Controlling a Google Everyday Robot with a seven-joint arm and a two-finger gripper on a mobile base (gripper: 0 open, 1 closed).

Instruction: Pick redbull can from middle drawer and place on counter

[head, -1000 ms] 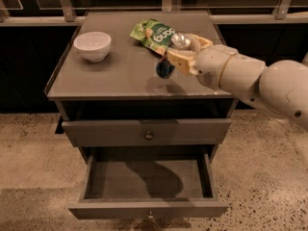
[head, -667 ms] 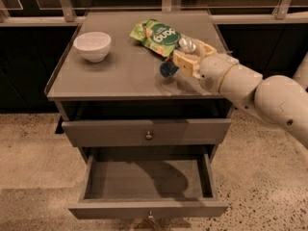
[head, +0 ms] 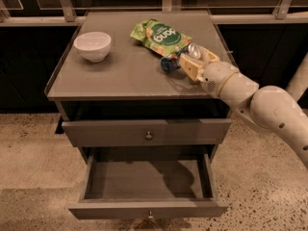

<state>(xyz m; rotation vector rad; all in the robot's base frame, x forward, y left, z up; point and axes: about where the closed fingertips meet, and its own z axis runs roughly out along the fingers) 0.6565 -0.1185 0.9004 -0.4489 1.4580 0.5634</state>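
The counter [head: 120, 76] has open room across its centre and front, and below it the middle drawer [head: 144, 179] stands pulled out. Near the counter's right rim the gripper [head: 188, 61] is clamped on the tilted redbull can [head: 171, 64], just beside the green snack bag [head: 161, 36], whose white lettering reads 'dang'. The white bowl [head: 93, 45] sits well apart at the left.

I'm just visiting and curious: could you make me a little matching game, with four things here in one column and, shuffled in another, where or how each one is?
Things:
1. white bowl
2. green snack bag
3. middle drawer
4. gripper

Places or states:
A. pulled open, tray bare
B. at the redbull can, right side of the counter
C. left side of the counter
D. lying on the counter behind the can

Pairs: 1-C, 2-D, 3-A, 4-B
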